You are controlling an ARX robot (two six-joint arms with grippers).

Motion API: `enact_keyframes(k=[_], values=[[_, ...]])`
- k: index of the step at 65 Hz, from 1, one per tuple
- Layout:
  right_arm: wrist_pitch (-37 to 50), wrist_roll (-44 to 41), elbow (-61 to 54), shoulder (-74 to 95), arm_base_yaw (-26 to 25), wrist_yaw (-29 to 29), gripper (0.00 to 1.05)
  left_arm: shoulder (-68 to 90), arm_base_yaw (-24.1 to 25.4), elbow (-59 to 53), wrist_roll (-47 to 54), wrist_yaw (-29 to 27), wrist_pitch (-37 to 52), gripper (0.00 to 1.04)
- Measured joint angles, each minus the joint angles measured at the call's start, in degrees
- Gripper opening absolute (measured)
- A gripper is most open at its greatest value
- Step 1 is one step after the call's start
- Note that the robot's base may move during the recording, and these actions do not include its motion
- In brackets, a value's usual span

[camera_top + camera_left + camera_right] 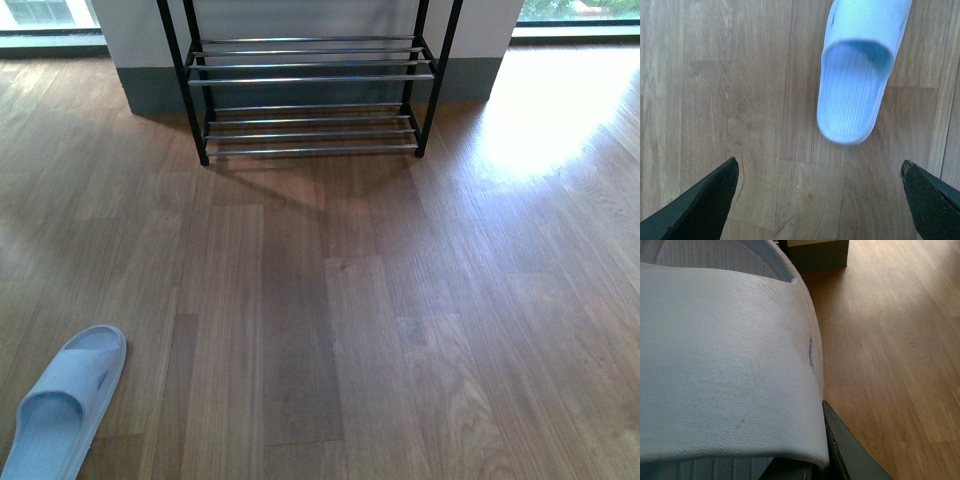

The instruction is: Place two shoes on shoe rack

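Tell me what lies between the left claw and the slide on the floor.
Only bare floor. The left wrist view shows the open left claw short of the slide, its heel nearest, with nothing but planks between them.

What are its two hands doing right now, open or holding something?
Left gripper: open, empty, near a blue slipper.
Right gripper: closed on the other slipper.

There are two pale blue plastic slides in all, one slide lying on the wood floor and a second slide close up in the right wrist view, and one black-framed shoe rack showing two chrome-barred shelves.
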Motion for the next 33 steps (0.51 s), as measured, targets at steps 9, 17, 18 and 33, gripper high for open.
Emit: enact_keyframes(k=[9, 17, 18, 33], values=[[0.0, 0.0, 0.0, -0.02, 0.0, 0.0, 0.01, -1.33, 0.09, -0.94, -0.52, 0.02, 0.98, 0.95], [0.0, 0.0, 0.0, -0.02, 0.0, -0.02, 0.01, -0.52, 0.09, -1.79, -0.04, 0.63, 3.58, 0.92], [0.0, 0.0, -0.02, -0.02, 0.0, -0.02, 0.01, 0.22, 0.09, -2.16, 0.26, 1.01, 6.01, 0.89], [0.0, 0.0, 0.0, -0.02, 0.0, 0.0, 0.01, 6.49, 0.0, -6.91, 1.36, 3.52, 26.1, 0.47]])
